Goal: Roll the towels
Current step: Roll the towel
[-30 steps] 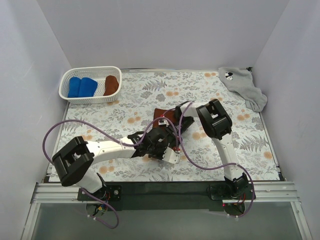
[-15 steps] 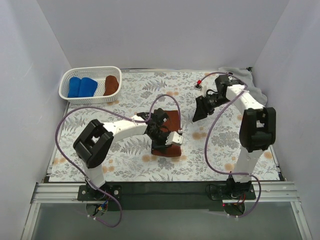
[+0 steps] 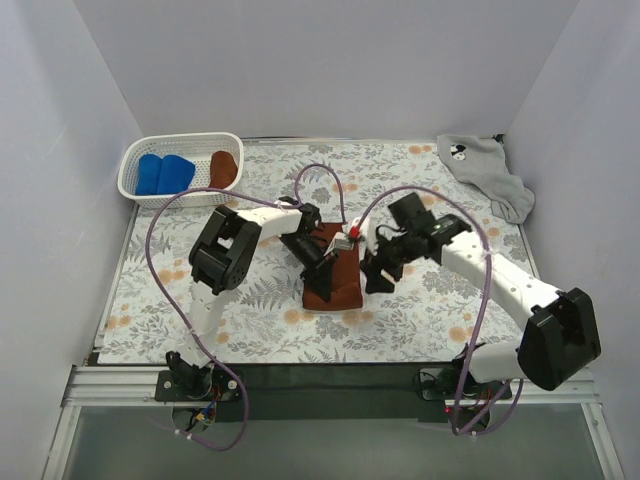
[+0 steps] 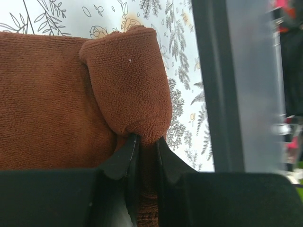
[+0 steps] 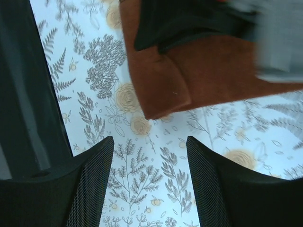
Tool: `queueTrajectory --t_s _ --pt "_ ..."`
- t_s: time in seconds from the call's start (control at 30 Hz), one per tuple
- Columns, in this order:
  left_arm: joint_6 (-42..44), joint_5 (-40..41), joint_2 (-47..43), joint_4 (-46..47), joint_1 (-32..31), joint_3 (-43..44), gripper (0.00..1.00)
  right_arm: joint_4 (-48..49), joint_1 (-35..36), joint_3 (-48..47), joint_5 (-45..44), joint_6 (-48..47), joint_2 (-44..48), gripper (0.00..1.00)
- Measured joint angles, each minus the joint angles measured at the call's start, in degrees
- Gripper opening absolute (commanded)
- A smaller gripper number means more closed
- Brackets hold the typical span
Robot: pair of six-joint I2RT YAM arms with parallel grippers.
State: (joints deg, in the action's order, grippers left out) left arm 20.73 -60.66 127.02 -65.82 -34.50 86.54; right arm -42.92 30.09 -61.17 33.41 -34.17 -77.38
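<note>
Rust-brown towel (image 4: 52, 118) in left end effector (image 4: 146, 142), grey towel (image 3: 492, 178) with black-and-white mark (image 3: 458, 153)

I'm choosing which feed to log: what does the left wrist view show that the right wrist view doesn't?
Left wrist only: the left tool shut on a folded-over lump of the rust-brown towel. Right wrist only: the right tool open over the floral table, beside the towel's corner. Both: that towel lying on the floral table.

White perforated basket (image 3: 186, 137) at far-left corner, floral-patterned table (image 3: 420, 170)
</note>
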Motion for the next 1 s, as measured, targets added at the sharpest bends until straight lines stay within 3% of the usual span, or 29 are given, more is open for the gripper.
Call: queueTrajectory --t_s 0.17,0.27,0.5,0.87,0.97,1.0 --pt "0.1 -3.9 4.7 -5.6 1.0 3.1 0.06 8.0 17.4 5.9 -15.7 1.4 -0.8 0.56" --pt "0.1 -5.4 6.4 -8.0 1.2 3.8 0.07 13.0 21.6 5.9 -21.6 2.2 -3.0 0.56" --pt "0.1 -6.5 8.0 -11.0 1.6 3.9 0.08 20.5 25.6 6.5 -28.2 1.3 -8.3 0.54" --pt "-0.7 -8.0 10.4 -13.9 2.4 5.1 0.09 24.2 29.1 11.1 -25.8 0.9 -9.6 0.53" --pt "-0.8 -8.0 10.5 -14.0 2.5 5.1 0.12 25.7 29.1 11.1 -25.9 0.9 -10.7 0.47" --pt "-0.8 -8.0 10.5 -14.0 2.5 5.1 0.13 26.1 29.1 11.2 -26.0 0.9 -11.0 0.37"
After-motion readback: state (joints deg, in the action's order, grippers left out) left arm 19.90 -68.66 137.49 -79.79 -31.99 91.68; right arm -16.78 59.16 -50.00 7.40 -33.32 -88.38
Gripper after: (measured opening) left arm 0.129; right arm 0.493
